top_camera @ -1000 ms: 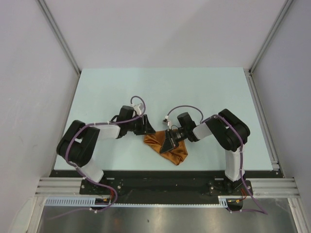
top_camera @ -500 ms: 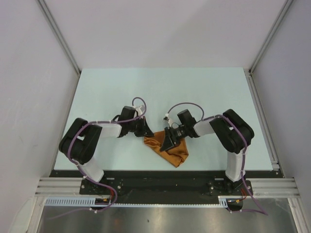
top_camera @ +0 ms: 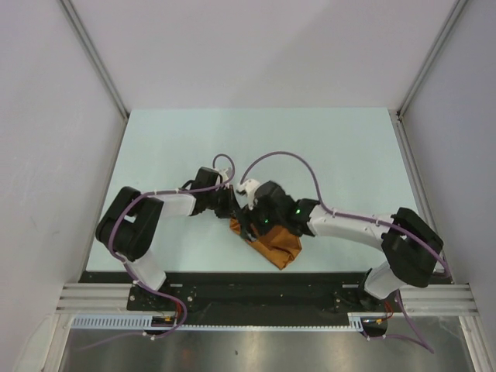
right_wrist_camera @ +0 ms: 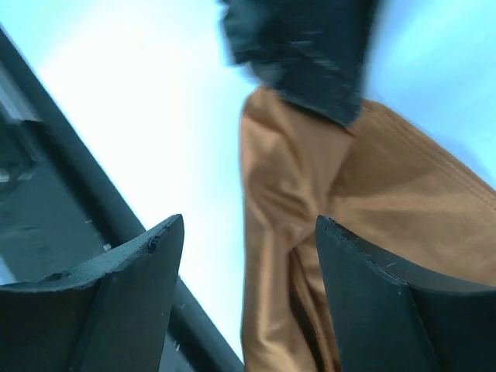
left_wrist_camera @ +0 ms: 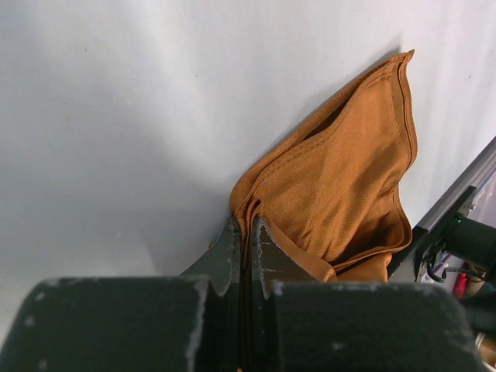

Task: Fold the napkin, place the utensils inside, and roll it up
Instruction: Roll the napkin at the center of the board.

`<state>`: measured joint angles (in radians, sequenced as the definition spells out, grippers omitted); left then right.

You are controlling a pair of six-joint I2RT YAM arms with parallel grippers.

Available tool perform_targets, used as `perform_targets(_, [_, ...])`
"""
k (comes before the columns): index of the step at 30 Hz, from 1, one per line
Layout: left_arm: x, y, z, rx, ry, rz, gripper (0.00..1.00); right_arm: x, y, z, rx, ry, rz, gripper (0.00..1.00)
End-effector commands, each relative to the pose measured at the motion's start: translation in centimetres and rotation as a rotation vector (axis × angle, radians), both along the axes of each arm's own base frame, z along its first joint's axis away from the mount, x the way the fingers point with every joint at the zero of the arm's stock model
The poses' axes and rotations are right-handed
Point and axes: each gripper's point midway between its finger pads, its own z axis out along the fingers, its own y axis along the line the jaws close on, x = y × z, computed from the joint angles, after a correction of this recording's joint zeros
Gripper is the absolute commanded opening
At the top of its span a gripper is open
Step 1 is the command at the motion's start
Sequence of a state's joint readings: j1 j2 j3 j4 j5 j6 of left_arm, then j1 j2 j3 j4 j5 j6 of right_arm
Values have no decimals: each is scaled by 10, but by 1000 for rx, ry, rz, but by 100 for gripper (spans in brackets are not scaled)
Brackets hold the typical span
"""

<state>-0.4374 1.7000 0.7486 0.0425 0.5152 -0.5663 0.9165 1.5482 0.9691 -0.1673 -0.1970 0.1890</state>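
**Left jaws clamped on the cloth, right jaws spread wide over it**

The left gripper (left_wrist_camera: 246, 230) has its two fingers pressed together, with a thin fold of the napkin (left_wrist_camera: 349, 170) pinched between the tips. From that pinch the rust-orange cloth fans out ahead and to the right of the fingers. It lies in several stacked layers, and its hemmed edges run to a pointed corner at the far end. To the left of the fingers and ahead of them there is only the pale table (left_wrist_camera: 116, 116).

The right gripper (right_wrist_camera: 248, 256) holds its fingers well apart, and nothing is gripped between them. The napkin (right_wrist_camera: 403, 201) shows in the gap and beyond the right-hand finger, creased lengthwise. Whether either tip touches the cloth cannot be told. Straight ahead of these fingers, blurred, the dark left gripper (right_wrist_camera: 302, 54) sits on the cloth's far end. Off the left-hand finger a dark rail (right_wrist_camera: 46, 201) borders the table (right_wrist_camera: 155, 116).

From above, the two grippers meet tip to tip, the left gripper (top_camera: 235, 218) just beside the right gripper (top_camera: 248, 230), over one end of the napkin (top_camera: 280, 246). The bunched cloth stretches from them toward the right arm's side and lies close to the near edge of the table (top_camera: 310, 147).
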Motion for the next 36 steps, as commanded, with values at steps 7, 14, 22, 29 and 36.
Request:
perform_targets(7, [-13, 8, -17, 80, 54, -22, 0, -9, -14, -10, -354, -497, -100, 73])
perform_targets(14, [-12, 8, -16, 79, 52, -21, 0, -27, -4, -42, -397, -477, 5, 68])
perform_targets(22, [-13, 9, -15, 83, 56, -23, 0, -26, -4, -69, -422, -388, 41, 52])
perform_targets(29, [-13, 12, -13, 79, 56, -17, 0, -47, 1, -82, -220, -69, 186, 25])
perform_targets(36, [10, 16, 17, 17, -15, 49, 66, -57, -2, -78, 14, 255, 255, 16])
